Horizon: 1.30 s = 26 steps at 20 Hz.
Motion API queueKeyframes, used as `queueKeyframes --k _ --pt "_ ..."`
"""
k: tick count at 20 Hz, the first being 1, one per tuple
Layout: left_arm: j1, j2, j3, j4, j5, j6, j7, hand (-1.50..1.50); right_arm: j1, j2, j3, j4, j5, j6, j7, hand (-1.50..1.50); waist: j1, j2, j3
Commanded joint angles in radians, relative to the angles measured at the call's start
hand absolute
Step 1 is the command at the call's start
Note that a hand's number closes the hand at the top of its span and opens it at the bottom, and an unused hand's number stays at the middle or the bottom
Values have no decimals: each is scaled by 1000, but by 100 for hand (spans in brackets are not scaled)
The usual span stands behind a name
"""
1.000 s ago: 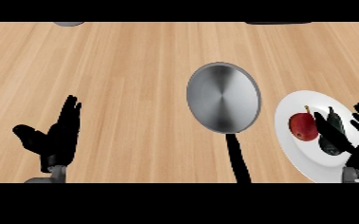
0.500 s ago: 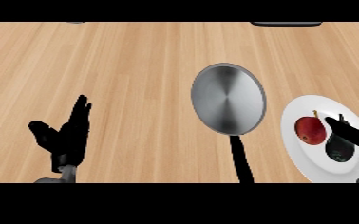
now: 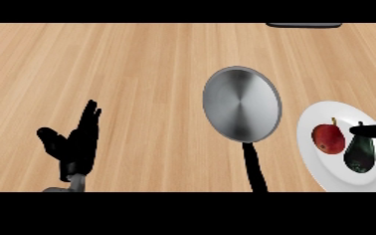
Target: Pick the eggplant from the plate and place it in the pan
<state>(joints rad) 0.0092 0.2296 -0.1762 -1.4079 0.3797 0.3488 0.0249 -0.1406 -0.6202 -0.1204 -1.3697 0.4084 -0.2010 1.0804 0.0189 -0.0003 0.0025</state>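
Head view: the eggplant lies on the white plate at the right edge of the wooden counter, just beside a red fruit, with a black fingertip of the right hand at its upper end; whether those fingers are spread or curled cannot be told. The steel pan sits left of the plate, its handle toward the lower edge; the left hand rests at lower left, fingers straight and upright, thumb spread apart

Bright, even light from overhead, barely any shadows on the counter, soft radial sheen on the pan, plate at 4 o'clock stretched oval.
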Motion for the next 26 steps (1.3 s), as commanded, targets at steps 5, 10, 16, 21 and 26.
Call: queueKeyframes --k 5,10,16,21,26 --pt "39 -18 -32 -24 -18 5 40 0 -155 -110 -19 240 -160 341 28 -150 1 3 -2" --pt "60 -43 -36 -11 -16 -8 24 0 -159 -73 30 332 -162 400 33 -150 -5 3 -2" --pt "56 -35 -7 -15 -13 -9 35 0 -166 -61 14 342 -303 546 65 -150 -17 -1 -3" --pt "18 4 43 -24 0 -38 89 0 -154 -78 5 367 -306 536 23 -150 -17 0 -3" --pt "76 -37 24 -69 -31 -40 72 0 -98 8 13 254 -243 402 41 -150 -21 -2 -3"
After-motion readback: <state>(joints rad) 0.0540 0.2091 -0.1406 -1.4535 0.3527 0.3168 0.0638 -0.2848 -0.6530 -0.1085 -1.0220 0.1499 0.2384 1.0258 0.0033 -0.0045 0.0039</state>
